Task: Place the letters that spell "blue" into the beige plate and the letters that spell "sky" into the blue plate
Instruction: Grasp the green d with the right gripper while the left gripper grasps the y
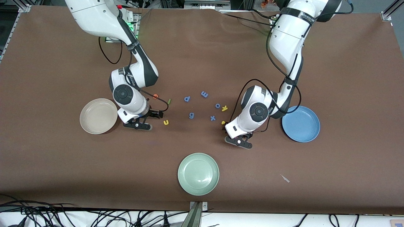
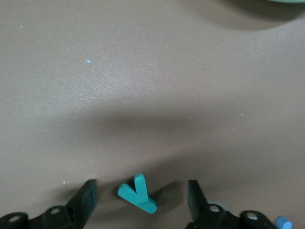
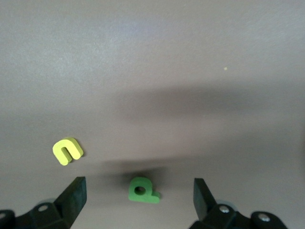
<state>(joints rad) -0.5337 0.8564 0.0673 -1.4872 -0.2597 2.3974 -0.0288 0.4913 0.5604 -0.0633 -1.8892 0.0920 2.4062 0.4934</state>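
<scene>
Hovering low: left claw [image 2: 138, 202] spread astride teal y [image 2: 137, 193]; right claw [image 3: 138, 200] wide astride green b [image 3: 142, 190].

Left gripper [image 2: 138, 202], right gripper [image 3: 138, 198] low, jaws spread.

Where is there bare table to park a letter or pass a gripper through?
Bare brown cloth lies between the round beige plate and the pale green plate, and between that and the sky-blue plate. It is crowded between the right gripper and the left gripper, where small foam letters scatter.
</scene>
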